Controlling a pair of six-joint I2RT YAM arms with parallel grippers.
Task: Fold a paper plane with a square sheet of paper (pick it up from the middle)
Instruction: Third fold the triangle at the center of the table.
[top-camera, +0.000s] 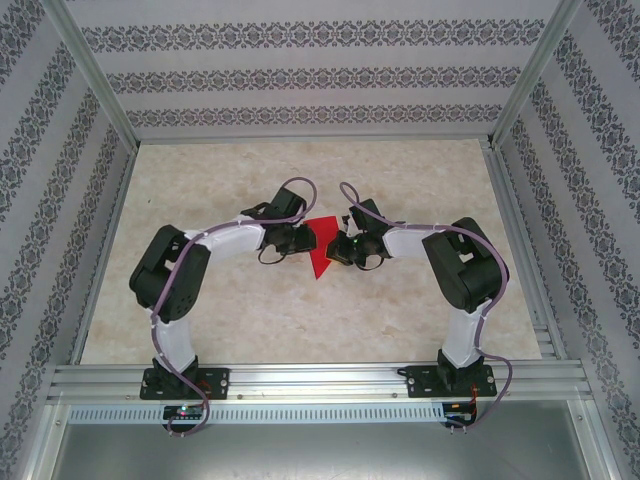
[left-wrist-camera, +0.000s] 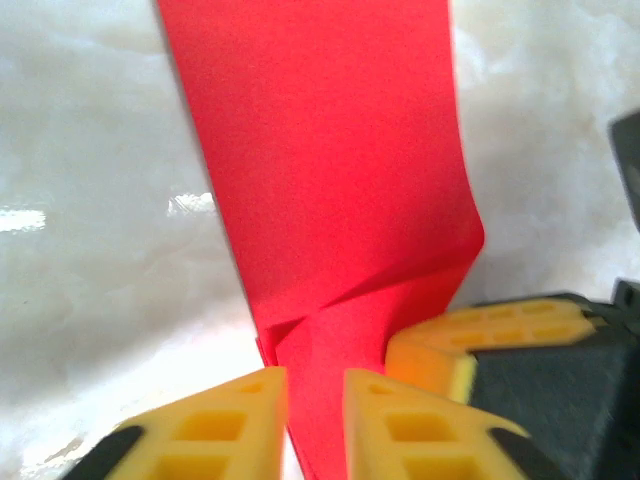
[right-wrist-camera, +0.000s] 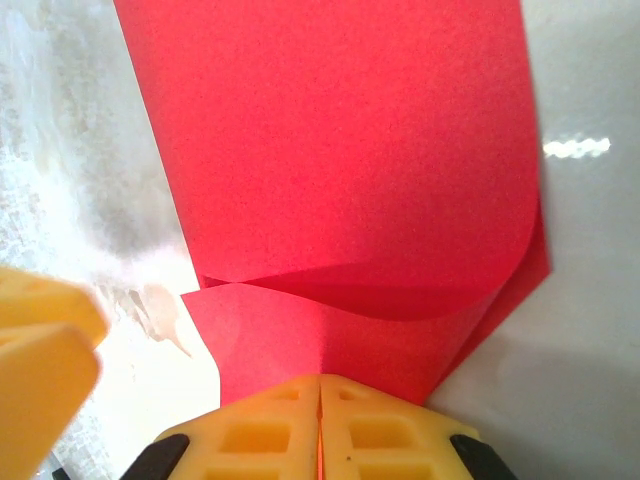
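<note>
1. The right gripper (right-wrist-camera: 320, 390) is clenched on the red paper (right-wrist-camera: 330, 150). Its two yellow fingers (right-wrist-camera: 250, 435) press together, with only a thin red line between them.
2. The left gripper (left-wrist-camera: 315, 400) has the red paper running between its yellow fingers (left-wrist-camera: 225, 430). A thin pale gap shows beside the sheet, so I cannot tell if it really pinches it.
3. The red paper is partly folded. One flap curls over the layer below, and the creases meet just in front of the fingers.
4. In the top view, both grippers meet near the middle of the pale marbled surface (top-camera: 220, 320), one at each side of the red paper. Its pointed end is turned toward the arm bases.
</note>
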